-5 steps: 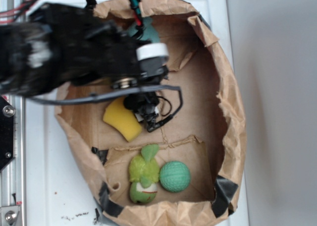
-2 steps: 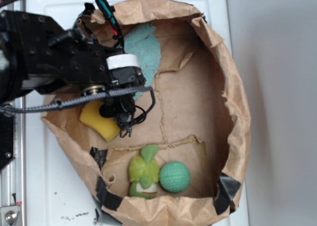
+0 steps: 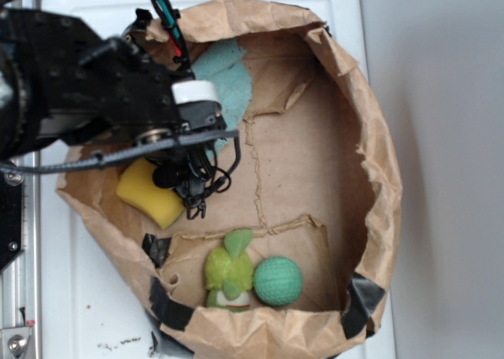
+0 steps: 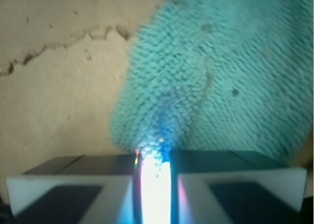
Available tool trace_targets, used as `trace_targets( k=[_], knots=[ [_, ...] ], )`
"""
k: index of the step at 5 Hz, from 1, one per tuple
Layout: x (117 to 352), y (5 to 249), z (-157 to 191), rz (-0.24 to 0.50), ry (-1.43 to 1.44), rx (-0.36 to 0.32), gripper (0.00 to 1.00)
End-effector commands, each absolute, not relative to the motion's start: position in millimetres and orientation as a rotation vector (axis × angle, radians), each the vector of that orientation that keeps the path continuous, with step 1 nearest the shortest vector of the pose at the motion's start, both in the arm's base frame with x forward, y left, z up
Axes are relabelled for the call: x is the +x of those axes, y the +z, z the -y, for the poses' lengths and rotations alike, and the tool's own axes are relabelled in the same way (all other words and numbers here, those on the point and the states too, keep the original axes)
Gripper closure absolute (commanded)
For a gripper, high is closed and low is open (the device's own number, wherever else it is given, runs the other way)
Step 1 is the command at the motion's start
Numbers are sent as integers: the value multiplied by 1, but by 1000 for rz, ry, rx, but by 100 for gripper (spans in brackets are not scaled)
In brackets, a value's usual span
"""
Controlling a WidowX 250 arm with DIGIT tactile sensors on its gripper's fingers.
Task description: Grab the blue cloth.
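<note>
Jaws nearly closed is how the gripper [image 4: 154, 184] reads in the wrist view — the two white-edged pads sit at the bottom of the frame with only a thin, glaring slit between them, and the near tip of the blue cloth [image 4: 206, 81] runs down into that slit. Glare hides the contact itself, so whether fabric is truly pinched cannot be told for certain, but the step in hand looks like the pinch on the cloth's corner.

From the exterior view, the black arm [image 3: 87, 91] fills the upper left of the frame and covers most of the cloth; a teal patch shows at top centre, against the far wall of the brown paper bag [image 3: 370, 178]. Just below the arm, at left, lies the yellow sponge [image 3: 146, 194]. Farther down, at the bottom centre, a green plush toy [image 3: 228, 272] and a green ball [image 3: 277, 281] sit side by side, well apart from the cloth.

Next, judging by this, the move calls for a firm squeeze and a straight lift — slowly, since a terry corner can slip free.
</note>
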State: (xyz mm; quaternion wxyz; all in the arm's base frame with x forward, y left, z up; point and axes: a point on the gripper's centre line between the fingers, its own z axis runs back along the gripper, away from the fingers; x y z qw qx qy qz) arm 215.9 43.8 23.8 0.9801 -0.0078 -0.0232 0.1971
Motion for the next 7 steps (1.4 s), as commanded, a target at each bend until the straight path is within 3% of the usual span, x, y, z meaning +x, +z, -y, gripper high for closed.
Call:
trace_targets(
  k=[1,4,6,7],
  knots=[
    [286,103,-79,134,451,-115,100],
    [310,166,-62,222,393,-183,100],
    [310,186,-53,227,354,-210,100],
    [308,190,-51,235,327,-184,100]
  ],
)
